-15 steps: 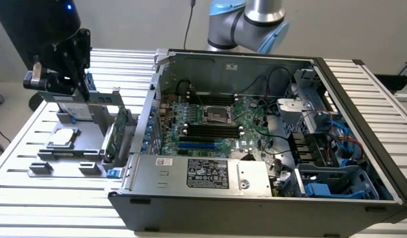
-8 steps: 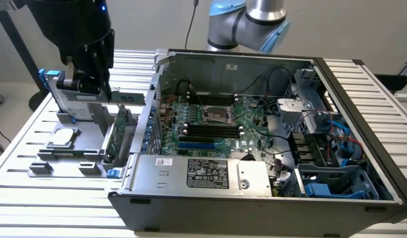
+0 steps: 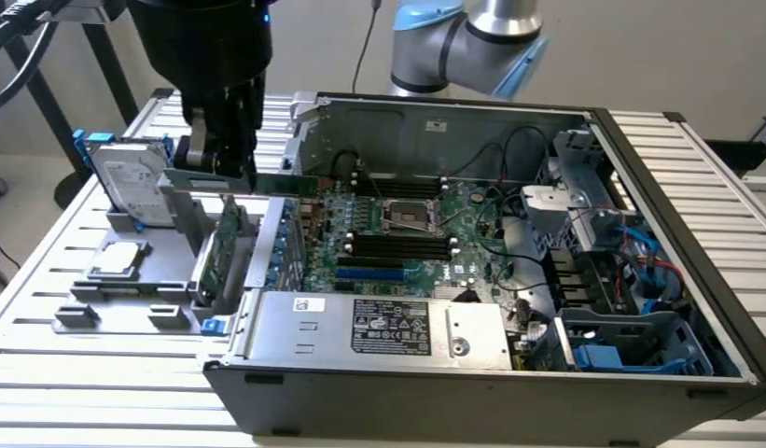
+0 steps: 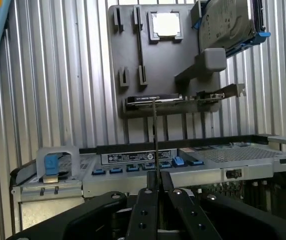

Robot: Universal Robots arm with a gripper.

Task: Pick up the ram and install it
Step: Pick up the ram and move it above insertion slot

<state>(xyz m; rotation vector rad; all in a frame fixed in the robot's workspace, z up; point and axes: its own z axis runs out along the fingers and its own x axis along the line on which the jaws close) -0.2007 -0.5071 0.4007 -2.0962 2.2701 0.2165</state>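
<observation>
1. Exterior view: end effector [image 3: 218,166] closed narrow on ram [image 3: 289,184], gripped near its middle. Stick level, in the air over the case [image 3: 681,243] wall at the exterior view's left. Slots [image 3: 396,245] well apart, mid-board.
2. Judgement: carry phase. Best done with the stick level and parallel to the slots, clear of wall and cables.
3. Wrist view: ram [image 4: 155,135] edge-on, a thin straight line running out from the pinched end effector [image 4: 155,192]. No tilt visible. Fixture [image 4: 128,60] on table [image 4: 58,75] beyond.
4. Judgement: roughly centred grip may still pivot under load, so the line is worth watching for skew. Notch orientation not readable.
</observation>
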